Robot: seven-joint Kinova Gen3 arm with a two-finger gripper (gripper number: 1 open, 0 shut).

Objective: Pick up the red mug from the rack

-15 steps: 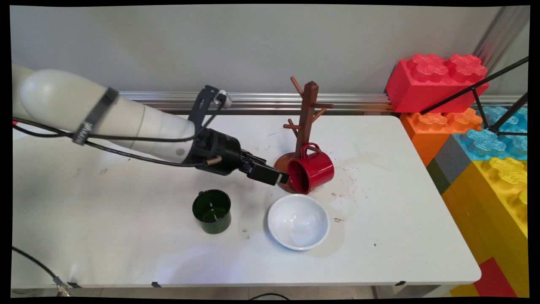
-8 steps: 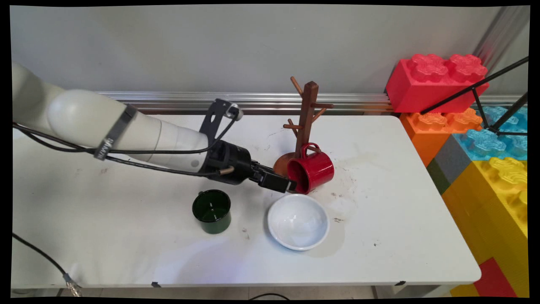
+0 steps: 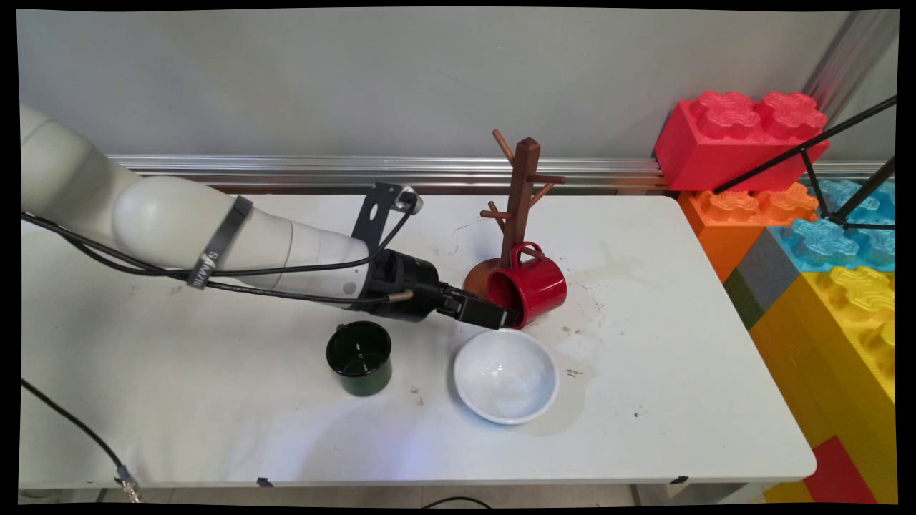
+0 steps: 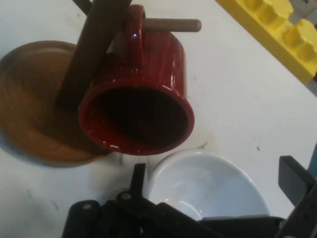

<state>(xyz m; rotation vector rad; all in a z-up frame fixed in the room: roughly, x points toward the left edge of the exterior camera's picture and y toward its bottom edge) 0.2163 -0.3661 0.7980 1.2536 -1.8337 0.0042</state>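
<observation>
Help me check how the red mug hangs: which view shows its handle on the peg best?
The hand view: the red mug fills it, its handle looped over a wooden peg of the mug tree, mouth facing the camera. The main view shows the mug small, with the gripper at its rim.

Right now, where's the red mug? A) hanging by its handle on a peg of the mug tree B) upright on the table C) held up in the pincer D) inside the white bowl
A: the red mug hangs by its handle on a low peg of the mug tree, mouth tilted down toward the pincer; the bowl sits in front of it, holding nothing.
</observation>
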